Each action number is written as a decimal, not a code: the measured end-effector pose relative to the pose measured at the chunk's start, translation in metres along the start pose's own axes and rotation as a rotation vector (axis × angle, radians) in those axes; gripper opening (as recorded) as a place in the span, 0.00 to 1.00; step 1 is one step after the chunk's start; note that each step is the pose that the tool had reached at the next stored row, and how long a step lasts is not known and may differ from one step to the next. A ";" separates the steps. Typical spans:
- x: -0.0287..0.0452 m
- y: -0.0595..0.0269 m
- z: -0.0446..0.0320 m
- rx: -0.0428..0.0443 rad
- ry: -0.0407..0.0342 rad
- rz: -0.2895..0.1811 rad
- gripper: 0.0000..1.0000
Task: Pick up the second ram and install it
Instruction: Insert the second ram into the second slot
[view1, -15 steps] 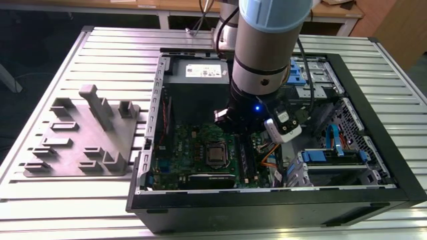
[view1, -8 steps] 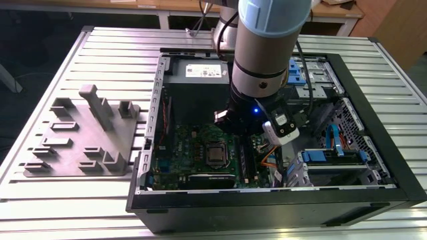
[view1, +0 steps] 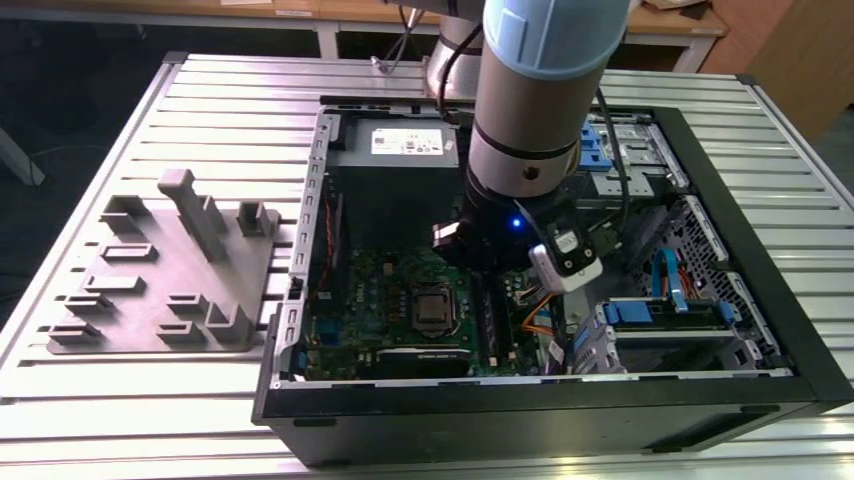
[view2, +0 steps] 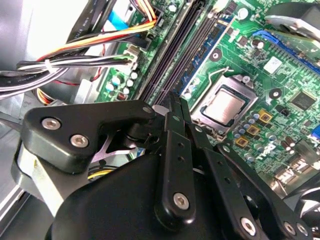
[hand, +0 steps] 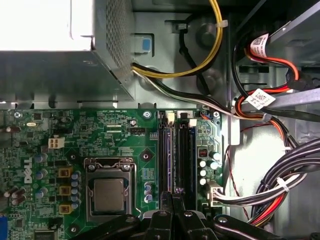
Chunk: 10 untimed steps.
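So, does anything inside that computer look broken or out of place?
Nothing looks broken or askew. The only oddity is the processor, sitting bare with no cooler over it. The gripper is close above the memory slots, and the cables are tied aside.

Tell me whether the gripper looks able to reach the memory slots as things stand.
Probably yes: the gripper hangs over the memory slots, the cables lie off to one side, and nothing shows between gripper and slots.

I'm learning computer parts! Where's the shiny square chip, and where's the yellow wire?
shiny square chip (hand: 108, 195), first wrist view, middle of its metal lid.
yellow wire (hand: 218, 37), first wrist view, on its curved stretch.
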<state>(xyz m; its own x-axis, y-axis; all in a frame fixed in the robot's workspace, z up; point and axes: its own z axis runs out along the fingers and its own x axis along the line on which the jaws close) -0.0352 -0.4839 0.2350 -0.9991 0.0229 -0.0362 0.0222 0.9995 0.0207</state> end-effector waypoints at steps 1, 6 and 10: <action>-0.0002 0.0000 0.0003 0.0000 0.0000 -0.001 0.08; -0.0004 0.0000 0.0017 -0.0002 0.0001 -0.007 0.08; -0.0004 -0.0001 0.0032 -0.0001 0.0002 -0.007 0.08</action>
<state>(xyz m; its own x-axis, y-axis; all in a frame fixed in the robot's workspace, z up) -0.0347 -0.4839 0.2318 -0.9992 0.0163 -0.0361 0.0155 0.9997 0.0205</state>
